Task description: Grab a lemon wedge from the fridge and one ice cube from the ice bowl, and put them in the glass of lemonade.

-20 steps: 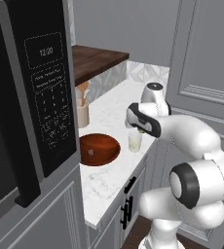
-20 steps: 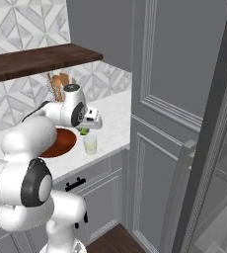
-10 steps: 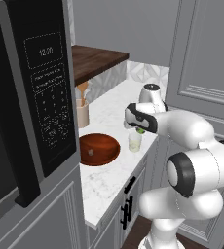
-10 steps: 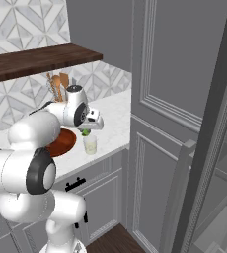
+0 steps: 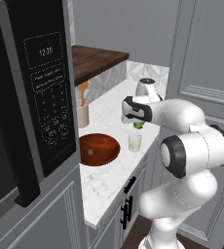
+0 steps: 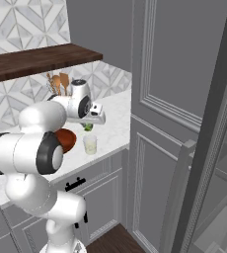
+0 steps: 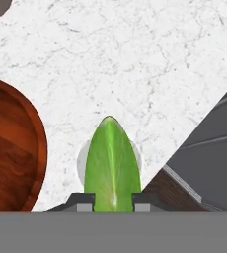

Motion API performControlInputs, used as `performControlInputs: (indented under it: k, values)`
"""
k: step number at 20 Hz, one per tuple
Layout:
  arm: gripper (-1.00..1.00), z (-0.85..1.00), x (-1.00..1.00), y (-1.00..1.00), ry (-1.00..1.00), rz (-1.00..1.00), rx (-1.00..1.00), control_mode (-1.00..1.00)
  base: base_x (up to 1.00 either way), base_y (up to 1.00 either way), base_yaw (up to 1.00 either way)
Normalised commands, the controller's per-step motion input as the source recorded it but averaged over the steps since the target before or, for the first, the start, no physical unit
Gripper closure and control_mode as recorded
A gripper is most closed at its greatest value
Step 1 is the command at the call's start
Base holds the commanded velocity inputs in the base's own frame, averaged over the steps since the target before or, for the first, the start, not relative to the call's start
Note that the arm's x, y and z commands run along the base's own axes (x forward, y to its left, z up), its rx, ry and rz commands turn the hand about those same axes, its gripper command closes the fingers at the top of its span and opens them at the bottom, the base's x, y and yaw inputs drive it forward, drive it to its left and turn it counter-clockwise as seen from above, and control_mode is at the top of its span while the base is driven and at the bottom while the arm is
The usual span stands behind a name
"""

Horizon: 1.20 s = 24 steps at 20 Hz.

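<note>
Now the pincer (image 7: 113, 206) pinches the lemon wedge (image 7: 111, 163) above the glass of lemonade (image 5: 135, 141); released off-centre, it could hit the worktop (image 5: 111, 175).

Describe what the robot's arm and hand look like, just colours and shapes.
The arm is built of glossy white, rounded, bulbous segments with dark grey to black round joint caps and bands. The hand is a white block with a dark band, ending in two small dark fingertips. No cables or markings are visible.
</note>
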Motion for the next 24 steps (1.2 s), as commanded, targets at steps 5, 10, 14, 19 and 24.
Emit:
performControlInputs:
  k: [5,10,14,19,24]
  values:
    - [1.0,-0.16,0.08,0.0,0.0,0.0,0.0,-1.0,0.0,0.0,0.0]
    - [1.0,-0.25,0.0,0.0,0.0,0.0,0.0,-1.0,0.0,0.0,0.0]
    - [1.0,-0.05,0.12,0.0,0.0,-0.01,0.0,-1.0,0.0,0.0,0.0]
    - [1.0,-0.02,0.05,0.0,0.0,-0.01,0.0,-1.0,0.0,0.0,0.0]
    - [1.0,-0.01,0.0,0.0,-0.01,0.0,0.0,-1.0,0.0,0.0,0.0]
